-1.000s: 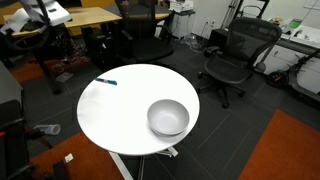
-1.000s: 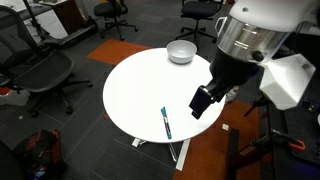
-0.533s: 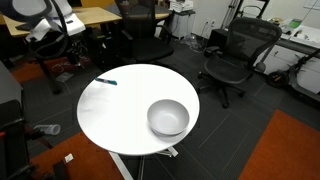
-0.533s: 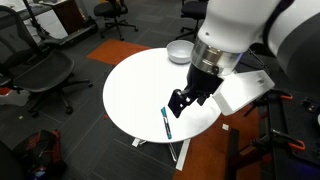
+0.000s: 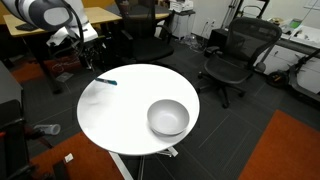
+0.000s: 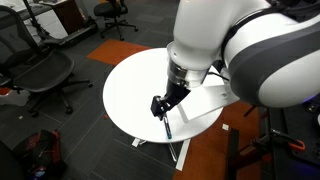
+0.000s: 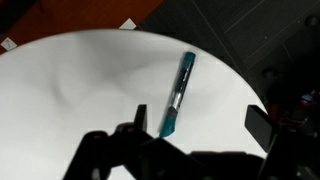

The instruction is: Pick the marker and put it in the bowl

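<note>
The marker [image 7: 178, 93] lies flat on the round white table [image 5: 125, 115], near its edge; it also shows in both exterior views [image 5: 106, 82] [image 6: 167, 127]. Its teal end points toward my gripper in the wrist view. My gripper [image 7: 195, 125] is open and empty and hovers above the marker, with the teal end just inside one finger [image 7: 130, 115]. In the exterior views the gripper [image 6: 160, 104] [image 5: 87, 33] hangs over the marker's side of the table. The grey-silver bowl [image 5: 168, 117] stands upright and empty on the opposite side of the table; the arm hides it in an exterior view.
Black office chairs [image 5: 232, 58] [image 6: 45, 72] stand around the table. Wooden desks [image 5: 95, 16] are behind it. Orange carpet [image 5: 285, 150] and dark floor surround the table's base. The table edge [image 7: 225, 70] is close to the marker.
The arm has swung over the table toward the marker, and the gripper now hangs well above it. The marker and bowl have not moved.
</note>
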